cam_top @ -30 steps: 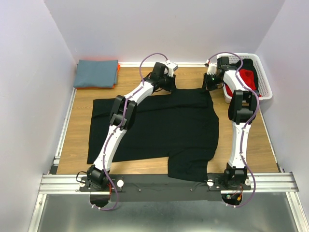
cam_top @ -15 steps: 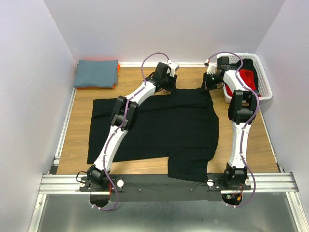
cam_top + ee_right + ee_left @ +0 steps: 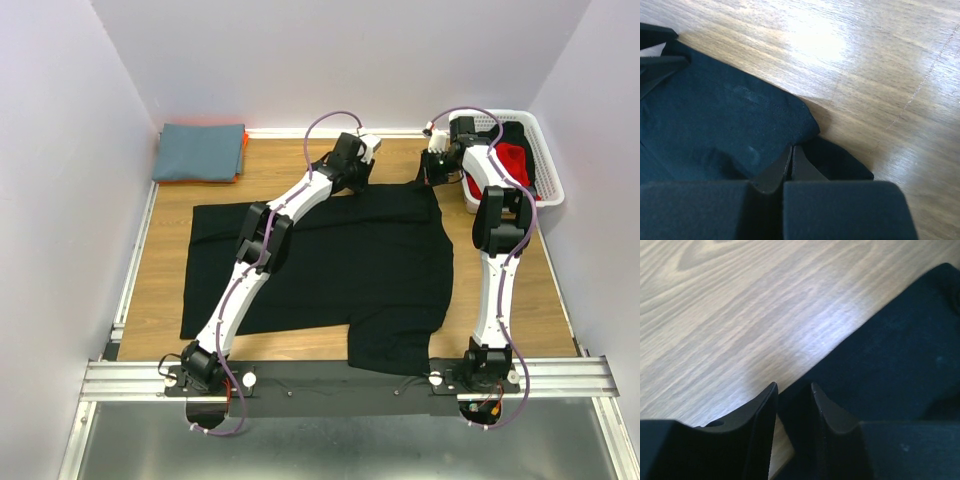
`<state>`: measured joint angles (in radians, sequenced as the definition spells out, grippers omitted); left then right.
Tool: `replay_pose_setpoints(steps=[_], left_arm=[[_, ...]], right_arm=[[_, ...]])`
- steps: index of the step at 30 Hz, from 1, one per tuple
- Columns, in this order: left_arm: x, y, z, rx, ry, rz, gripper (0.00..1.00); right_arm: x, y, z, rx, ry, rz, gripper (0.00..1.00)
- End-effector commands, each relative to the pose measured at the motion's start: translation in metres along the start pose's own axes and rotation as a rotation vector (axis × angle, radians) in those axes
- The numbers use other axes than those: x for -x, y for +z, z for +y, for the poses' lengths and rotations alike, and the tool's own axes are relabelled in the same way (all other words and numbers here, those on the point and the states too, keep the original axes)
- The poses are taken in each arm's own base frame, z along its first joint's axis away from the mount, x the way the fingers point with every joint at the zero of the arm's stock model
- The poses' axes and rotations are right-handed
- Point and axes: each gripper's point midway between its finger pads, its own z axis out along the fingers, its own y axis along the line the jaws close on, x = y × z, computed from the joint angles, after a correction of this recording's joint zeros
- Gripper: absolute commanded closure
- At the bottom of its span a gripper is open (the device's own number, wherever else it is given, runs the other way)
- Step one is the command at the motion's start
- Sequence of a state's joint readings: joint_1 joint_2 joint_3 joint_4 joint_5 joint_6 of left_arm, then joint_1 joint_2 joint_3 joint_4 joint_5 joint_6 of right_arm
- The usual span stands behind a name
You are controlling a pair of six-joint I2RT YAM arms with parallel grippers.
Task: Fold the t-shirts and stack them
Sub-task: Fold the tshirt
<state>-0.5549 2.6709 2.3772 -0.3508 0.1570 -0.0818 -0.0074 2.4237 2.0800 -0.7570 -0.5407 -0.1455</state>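
A: Entry: the black t-shirt (image 3: 340, 260) is to be located against the white mesh basket (image 3: 548, 170).

B: Noted. The shirt is spread flat on the wooden table (image 3: 160, 270), to the left of the basket. Its far right corner lies just beside the basket's near-left corner. A red t-shirt (image 3: 513, 157) is seen inside the basket. A folded slate-blue t-shirt (image 3: 200, 150), with an orange t-shirt (image 3: 243, 152) showing at its edge, is placed well apart from the basket, in the far corner on the opposite side.

A: Right gripper (image 3: 791, 150)?

B: Its jaws are pressed together. A fold of the black cloth, at the corner nearest the basket, is pinched between the tips and raised into a small ridge.

A: Left gripper (image 3: 792, 387)?

B: It is held at the shirt's far hem, farther from the basket than the right one. The jaws are parted by a narrow gap, and the hem edge is seen running into that gap, bare wood on one side and cloth on the other. Contact cannot be confirmed in the dark wrist view; the cloth is probably not clamped.
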Motion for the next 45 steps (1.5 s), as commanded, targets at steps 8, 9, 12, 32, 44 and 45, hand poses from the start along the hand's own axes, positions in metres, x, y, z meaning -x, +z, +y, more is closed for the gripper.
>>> replay_pose_setpoints(steps=[8,9,12,32,44,45], left_arm=[[-0.015,0.001,0.019,0.114,-0.036,0.041,0.6],[-0.015,0.0,0.019,0.113,-0.033,0.04,0.6],[-0.016,0.0,0.016,0.097,-0.026,0.046,0.61],[-0.003,-0.008,0.004,-0.022,-0.064,0.022,1.0],[0.071,-0.085,-0.007,-0.147,0.0,-0.176,1.0],[0.068,-0.087,-0.009,-0.158,0.002,-0.168,1.0]], right_arm=[[0.006,-0.005,0.009,0.02,-0.023,-0.022,0.99],[0.006,-0.005,0.01,0.022,-0.022,-0.021,0.99],[0.007,-0.006,0.012,0.031,-0.022,-0.025,0.99],[0.02,-0.024,0.031,0.085,-0.061,-0.068,0.99],[0.025,-0.061,0.054,0.096,-0.131,-0.109,1.0],[0.021,-0.061,0.054,0.099,-0.131,-0.101,0.99]])
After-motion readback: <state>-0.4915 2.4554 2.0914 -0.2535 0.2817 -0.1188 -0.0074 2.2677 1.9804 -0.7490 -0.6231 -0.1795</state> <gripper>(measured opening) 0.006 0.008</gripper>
